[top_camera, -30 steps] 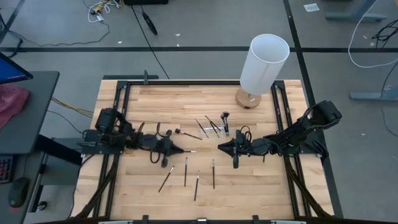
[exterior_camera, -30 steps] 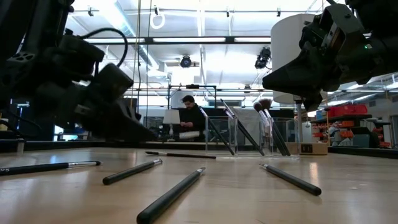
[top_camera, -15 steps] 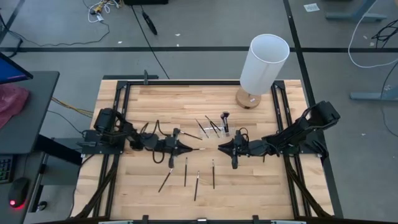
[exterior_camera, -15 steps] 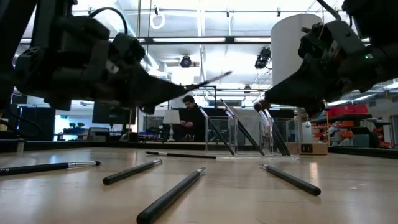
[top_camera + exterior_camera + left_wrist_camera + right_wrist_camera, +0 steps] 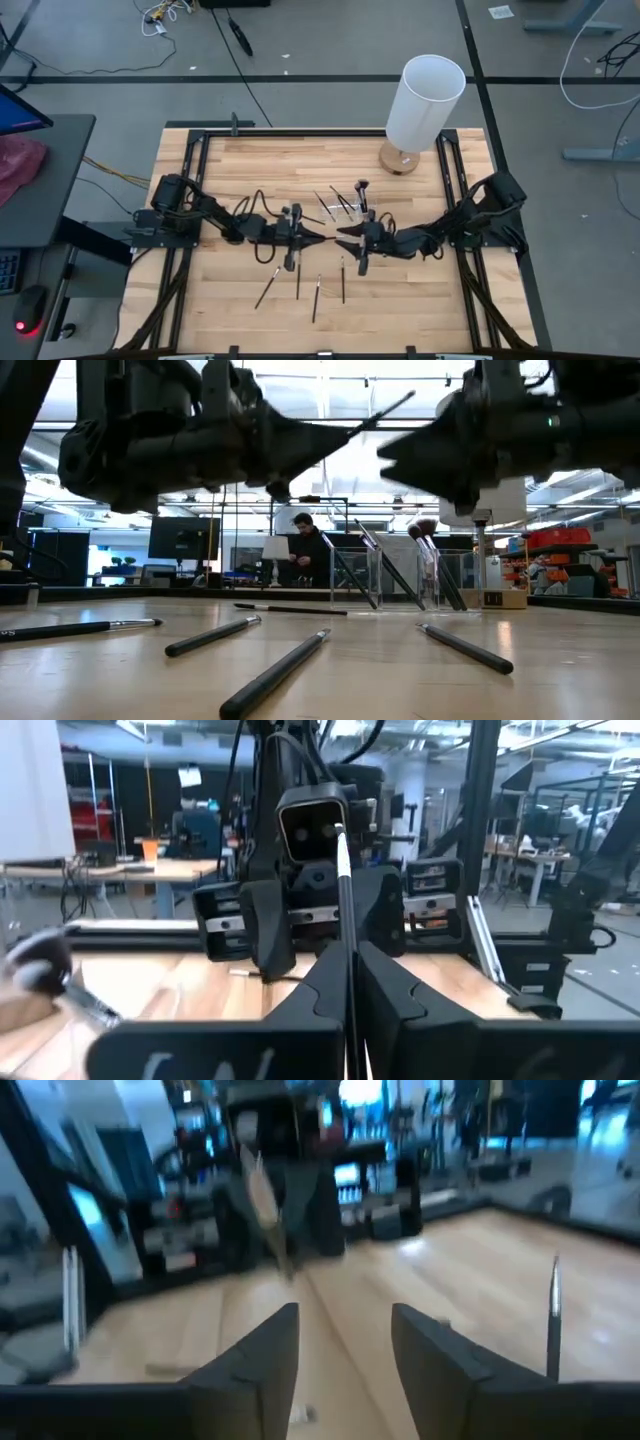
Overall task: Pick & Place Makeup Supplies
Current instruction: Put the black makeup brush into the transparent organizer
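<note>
Two dark arms meet nose to nose above the middle of the wooden worktop (image 5: 250,160). The left tool (image 5: 318,238) is clamped on a slim brush (image 5: 346,935), whose pale tip angles upward toward the right tool (image 5: 340,241); that tool's fingers (image 5: 262,1365) stand apart with nothing between them.

Four more brushes (image 5: 298,276) lie loose on the near side of the worktop, just below the two tools. A fifth brush (image 5: 303,215) lies farther back, left of the clear holder (image 5: 352,205), which already carries several brushes leaning at angles (one with a round fluffy head). A tall white lamp (image 5: 424,102) on a wooden base stands at the far right of the worktop.

In the low view a person (image 5: 310,555) sits in the room beyond.
</note>
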Robot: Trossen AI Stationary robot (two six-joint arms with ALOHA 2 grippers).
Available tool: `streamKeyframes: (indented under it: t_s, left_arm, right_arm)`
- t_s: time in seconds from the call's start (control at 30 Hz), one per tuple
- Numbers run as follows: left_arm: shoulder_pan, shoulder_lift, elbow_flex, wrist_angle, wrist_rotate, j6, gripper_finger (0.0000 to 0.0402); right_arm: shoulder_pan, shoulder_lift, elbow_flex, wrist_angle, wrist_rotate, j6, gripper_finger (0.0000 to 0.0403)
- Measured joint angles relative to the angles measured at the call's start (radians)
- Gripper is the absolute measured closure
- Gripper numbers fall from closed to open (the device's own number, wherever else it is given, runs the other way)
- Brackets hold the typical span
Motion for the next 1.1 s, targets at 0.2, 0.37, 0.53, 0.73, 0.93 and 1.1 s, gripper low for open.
streamKeyframes:
  t_s: [0.2, 0.37, 0.53, 0.73, 0.93, 1.1]
  left_arm:
    - [-0.011, 0.0, 0.042, -0.001, 0.0, 0.029, 0.039]
    - [-0.011, 0.0, 0.054, -0.005, 0.003, 0.03, 0.0389]
    - [-0.012, -0.001, 0.054, -0.006, 0.012, 0.031, 0.0389]
    - [-0.009, -0.001, 0.054, -0.009, -0.007, 0.029, 0.0387]
    - [-0.011, -0.001, 0.054, -0.009, -0.002, 0.028, 0.0387]
    - [-0.01, -0.001, 0.054, -0.009, -0.002, 0.029, 0.0388]
  right_arm:
    - [0.021, -0.006, 0.001, 0.171, 0.048, -0.087, 0.0253]
    - [0.038, -0.007, 0.001, 0.22, 0.033, -0.139, 0.0272]
    - [0.039, -0.007, 0.001, 0.213, -0.026, -0.17, 0.0284]
    - [0.041, -0.007, 0.001, 0.141, -0.046, -0.212, 0.0281]
    - [0.04, -0.007, 0.0, 0.12, -0.037, -0.217, 0.0251]
    - [0.04, -0.007, 0.0, 0.18, -0.009, -0.222, 0.0229]
